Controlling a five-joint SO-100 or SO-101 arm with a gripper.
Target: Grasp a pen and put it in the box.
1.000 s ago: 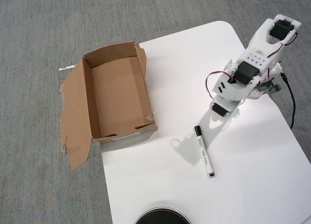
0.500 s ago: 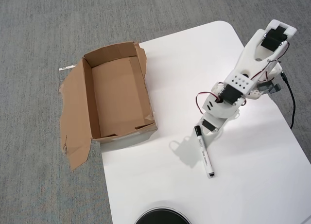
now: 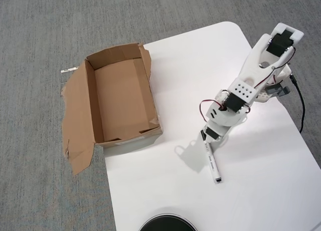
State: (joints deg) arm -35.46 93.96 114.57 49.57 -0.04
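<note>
Right of centre, the gripper (image 3: pixel 210 137) hangs over the capped end of the pen (image 3: pixel 211 163).
Its fingers are nearly closed, but whether they are touching the pen cannot be told; the pen lies on the white table (image 3: pixel 170 191), well apart from the box (image 3: pixel 120 98) at upper left.

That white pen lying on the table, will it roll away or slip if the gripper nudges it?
The pen looks round and slim, lying flat on the smooth white table, so a sideways nudge would probably roll it. It looks stiff and light, so it should lift without bending. Its glossy barrel may slip if pinched off-centre.
</note>
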